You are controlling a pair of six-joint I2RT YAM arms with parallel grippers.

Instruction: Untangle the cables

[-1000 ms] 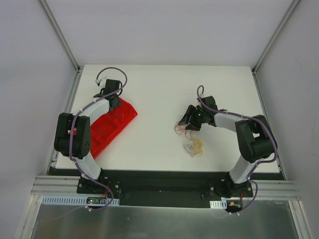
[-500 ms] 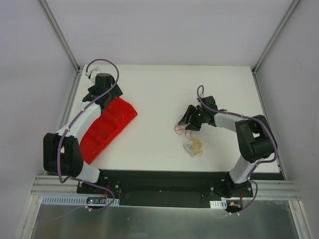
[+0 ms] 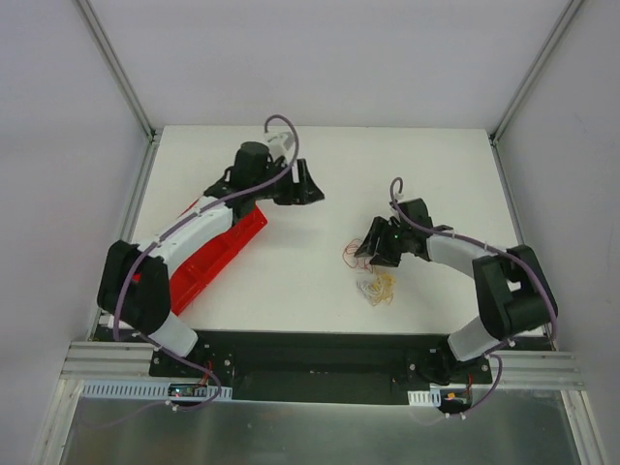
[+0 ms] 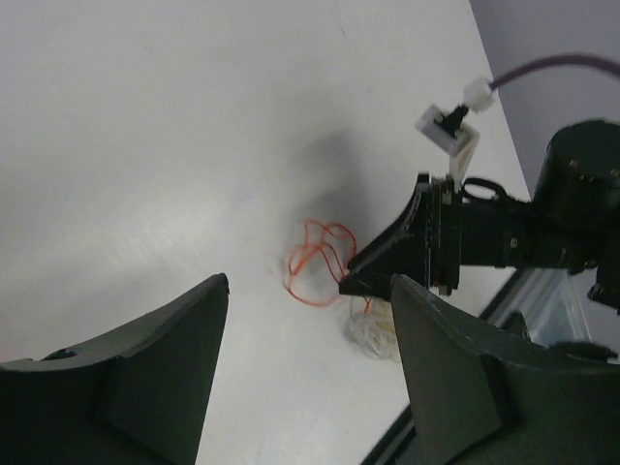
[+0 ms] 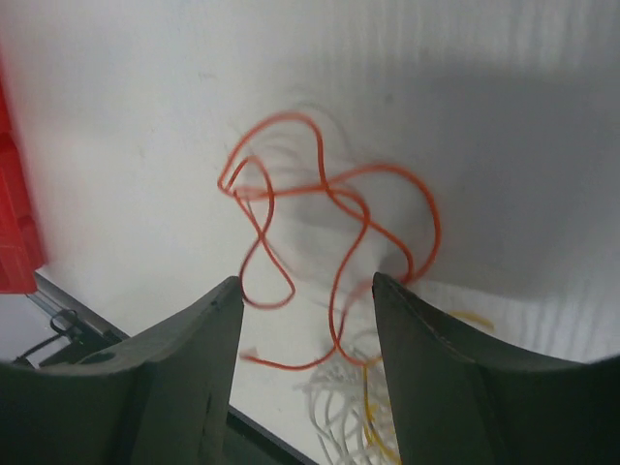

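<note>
The cables [image 3: 368,276] lie on the table [image 3: 436,165], just below and right of centre in the top view. A loopy orange strand [image 5: 329,242] lies above a whitish and yellow clump [image 5: 358,417], and its lower end runs into that clump. The right end effector [image 5: 305,283] hangs over the strand with its jaws apart, gripping nothing. The left end effector [image 4: 310,281], upper centre, is also open and empty. A pinch taken too low could catch both strands and drag the clump along. With the left arm well apart, nothing pins the clump. Wire this thin may also slip the pads.

The table is plain matte white, enclosed by pale walls and metal posts. A red tray [image 3: 208,257] sits at centre left.
</note>
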